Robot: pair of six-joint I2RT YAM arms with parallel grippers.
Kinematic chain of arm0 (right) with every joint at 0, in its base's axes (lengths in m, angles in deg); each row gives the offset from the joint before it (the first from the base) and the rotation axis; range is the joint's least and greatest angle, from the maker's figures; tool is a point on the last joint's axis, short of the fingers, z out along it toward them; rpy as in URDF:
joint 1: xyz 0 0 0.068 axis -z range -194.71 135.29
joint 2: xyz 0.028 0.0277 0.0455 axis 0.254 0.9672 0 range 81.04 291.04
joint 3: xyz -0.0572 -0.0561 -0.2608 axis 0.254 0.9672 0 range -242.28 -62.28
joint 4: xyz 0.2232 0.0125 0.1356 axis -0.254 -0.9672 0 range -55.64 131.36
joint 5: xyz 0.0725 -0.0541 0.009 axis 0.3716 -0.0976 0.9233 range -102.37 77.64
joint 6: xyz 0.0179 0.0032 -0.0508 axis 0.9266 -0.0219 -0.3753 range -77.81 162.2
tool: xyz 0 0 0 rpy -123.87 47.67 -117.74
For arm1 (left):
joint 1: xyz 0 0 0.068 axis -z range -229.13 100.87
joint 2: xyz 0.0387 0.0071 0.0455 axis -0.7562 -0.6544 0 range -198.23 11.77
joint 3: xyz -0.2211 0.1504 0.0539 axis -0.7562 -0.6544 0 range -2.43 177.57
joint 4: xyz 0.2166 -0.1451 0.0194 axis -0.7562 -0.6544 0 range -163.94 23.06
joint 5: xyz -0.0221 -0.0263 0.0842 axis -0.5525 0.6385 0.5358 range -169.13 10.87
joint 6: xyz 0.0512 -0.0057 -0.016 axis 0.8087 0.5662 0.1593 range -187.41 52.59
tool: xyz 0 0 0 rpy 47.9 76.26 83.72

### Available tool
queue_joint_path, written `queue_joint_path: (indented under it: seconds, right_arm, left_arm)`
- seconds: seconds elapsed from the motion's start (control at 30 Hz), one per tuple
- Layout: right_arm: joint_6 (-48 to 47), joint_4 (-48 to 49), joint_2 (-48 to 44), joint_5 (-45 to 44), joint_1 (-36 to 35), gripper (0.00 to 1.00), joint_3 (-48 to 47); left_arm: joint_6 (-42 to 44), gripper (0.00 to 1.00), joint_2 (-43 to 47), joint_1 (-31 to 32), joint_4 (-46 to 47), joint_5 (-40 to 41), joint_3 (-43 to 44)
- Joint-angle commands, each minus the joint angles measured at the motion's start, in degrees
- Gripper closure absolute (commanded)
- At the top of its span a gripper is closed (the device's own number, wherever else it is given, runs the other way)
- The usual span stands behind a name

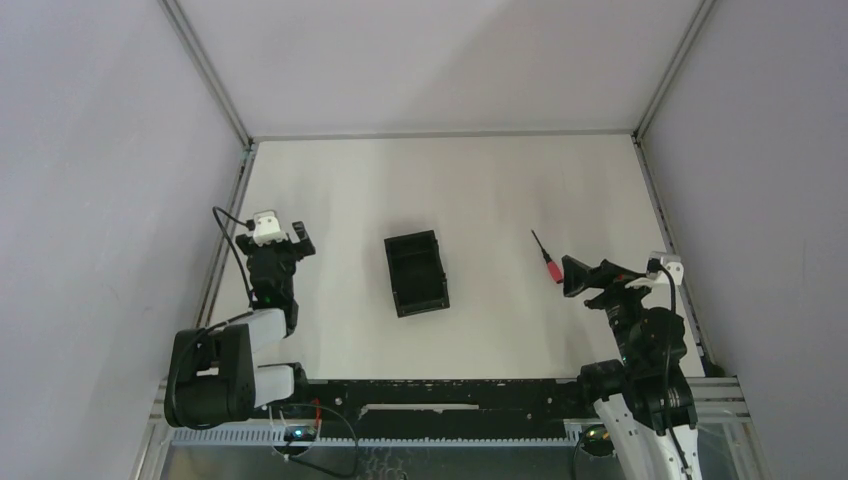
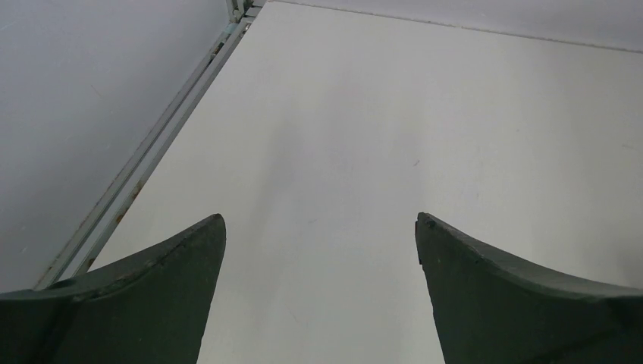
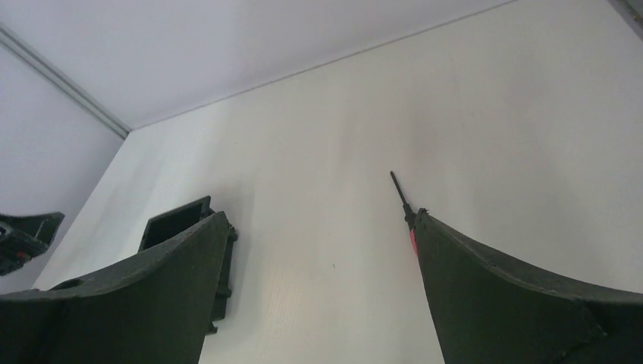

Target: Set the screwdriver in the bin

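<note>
From the top view I see the whole screwdriver point(image 1: 543, 255) lying on the worktop point(image 1: 480, 190). It is right of the bin point(image 1: 416, 272) and well apart from it, with its red handle just beside the right end effector point(image 1: 582, 278). The right wrist view shows the shaft, a sliver of red and one bin corner. The left wrist view shows worktop beyond the left end effector point(image 2: 320, 220). Both are spread wide and hold nothing. I count one screwdriver, one bin and two end effectors.
</note>
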Motion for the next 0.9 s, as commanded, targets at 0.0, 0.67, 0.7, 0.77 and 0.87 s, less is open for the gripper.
queue_joint_path:
  seconds: [0.0, 0.67, 0.7, 0.77, 0.87]
  right_arm:
    - [2.43, 5.61, 0.64, -3.62, -0.35, 0.00, -0.71]
    - [-14.81, -30.40, 78.41, -3.88, 1.57, 0.00, -47.93]
    - [-15.39, -30.24, 81.47, -3.09, 1.66, 0.00, -47.66]
    - [-16.70, -28.70, 86.49, -2.31, 1.54, 0.02, -46.65]
    - [-19.06, -24.96, 92.61, -1.45, 1.24, 0.04, -45.05]
  left_arm:
    - [-0.31, 0.00, 0.60, 0.38, 1.25, 0.39, 0.67]
    - [-0.28, 0.00, 0.67, 0.32, 1.26, 0.52, 0.73]
    - [-0.27, 0.00, 0.65, 0.33, 1.26, 0.46, 0.70]
    - [-0.37, 0.00, 0.60, 0.40, 1.26, 0.50, 0.70]
    - [-0.27, 0.00, 0.60, 0.41, 1.26, 0.49, 0.69]
